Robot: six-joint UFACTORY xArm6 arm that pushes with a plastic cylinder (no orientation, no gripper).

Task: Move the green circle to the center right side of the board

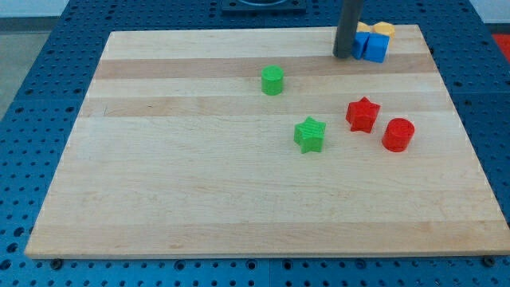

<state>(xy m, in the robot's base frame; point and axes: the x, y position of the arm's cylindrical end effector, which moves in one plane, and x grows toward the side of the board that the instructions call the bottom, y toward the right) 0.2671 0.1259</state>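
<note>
**Rod Waits at the Far Edge, Green Circle Untouched**

We have no claw to report as released or clenched: our arm ends in a plain dark rod, and my tip (343, 56) is planted on the wooden board (199, 199) near its upper right corner, gripping nothing and pressing on nothing we can be sure of. The tip stands just beside the blue blocks (371, 46), at their 9 o'clock, with a yellow-orange block (383, 29) peeking out behind them at about 1 o'clock; whether rod and blue are actually touching, we cannot tell.

The green circle (272, 80) sits in the upper middle of the board, well apart from the tip, at roughly 8 o'clock from it. Below it, toward 5 o'clock, lies the green star (310, 134). Farther right are the red star (362, 114) and the red circle (398, 134), close together and occupying much of the center-right area we are aiming for.

We judge the task to be at its opening step: the approach is not yet made and the green circle is undisturbed. The next move, as we read it, calls for bringing the tip round to the circle's 9 o'clock side, then pushing it toward 3 o'clock and slightly down. The push line needs care, since the red star stands near the path and could be knocked along with it.
</note>
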